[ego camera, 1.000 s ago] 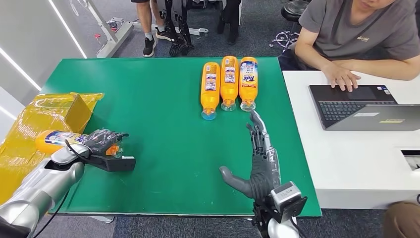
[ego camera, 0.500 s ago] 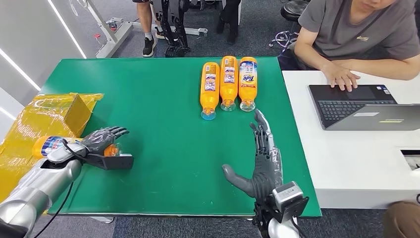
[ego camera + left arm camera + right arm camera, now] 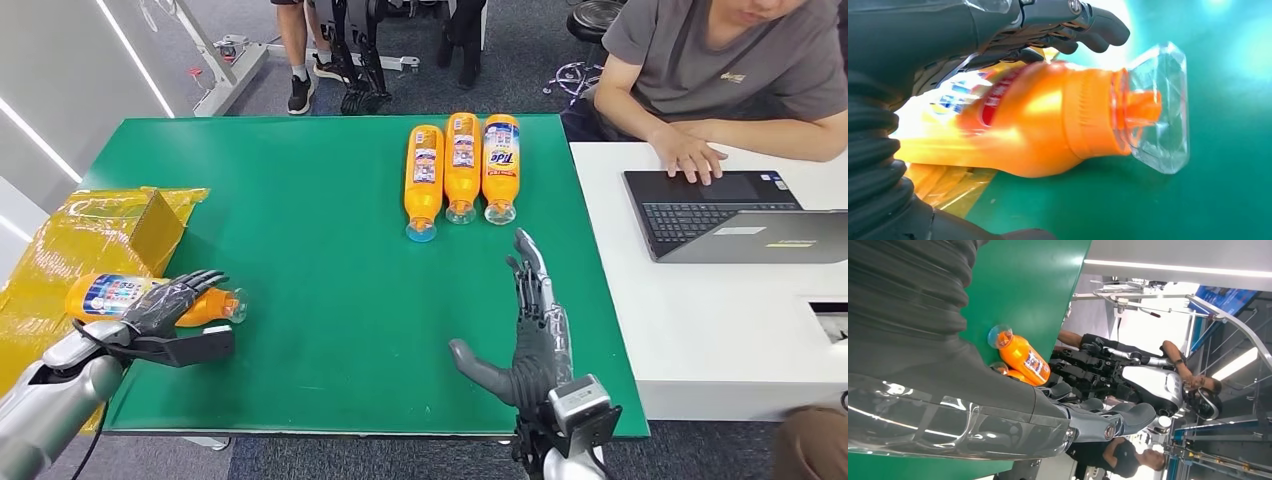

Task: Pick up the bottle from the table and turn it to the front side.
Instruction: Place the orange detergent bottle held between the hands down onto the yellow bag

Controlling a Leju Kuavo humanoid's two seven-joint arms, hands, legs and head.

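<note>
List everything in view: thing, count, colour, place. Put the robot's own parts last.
Detergent bottle: one, orange with a clear cap, lying at the table's near-left edge under the left hand, partly over the yellow wrapping.
Row of detergent bottles: three, orange with clear caps, lying side by side at the table's far edge, caps toward the robot.
Table: one, green.
Wrapped box: one, yellow, at the table's left end.
White desk: one, to the right of the table.
Laptop: one, dark grey, open on the white desk.
Seated person: one, grey shirt, behind the desk.
Left hand: dark, fingers extended over the bottle.
Right hand: dark, fingers spread, empty, over the table.
</note>
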